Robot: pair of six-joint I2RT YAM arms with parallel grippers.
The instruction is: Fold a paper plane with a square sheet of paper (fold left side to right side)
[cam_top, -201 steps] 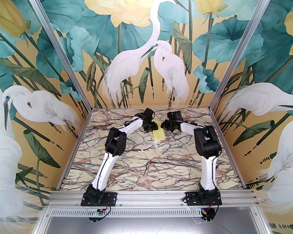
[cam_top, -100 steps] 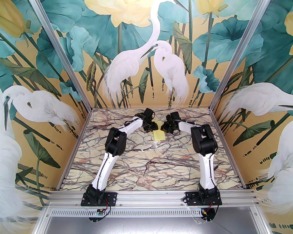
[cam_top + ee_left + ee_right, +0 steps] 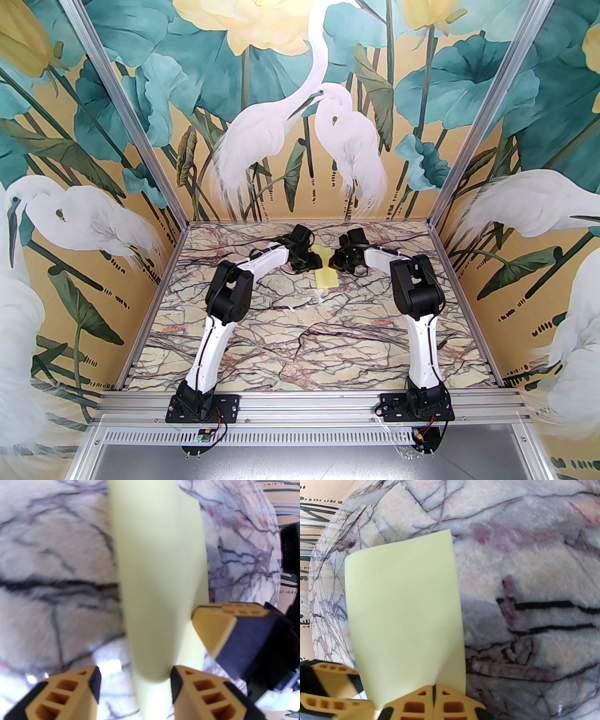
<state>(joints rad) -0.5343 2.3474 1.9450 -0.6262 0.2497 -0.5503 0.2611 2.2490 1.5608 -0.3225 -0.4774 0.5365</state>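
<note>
The right fingers [image 3: 433,701] are clenched tight on one edge of the square sheet of paper [image 3: 403,601]. The sheet spreads away from their tips as a pale yellow, slightly bowed flap over the marbled bench [image 3: 522,573]. The left fingers [image 3: 309,262] stand released, their two tips apart. The sheet's rounded, folded-over length runs through the gap between them, close against one tip and clear of the other, and neither tip pinches it. Seen from above, the sheet sits between the two sets of fingers, which face each other just beside it, and its free end reaches past both toward the arm bases. A small white patch of glare lies on the bench beyond that free end, apart from the sheet and from all the fingers.
</note>
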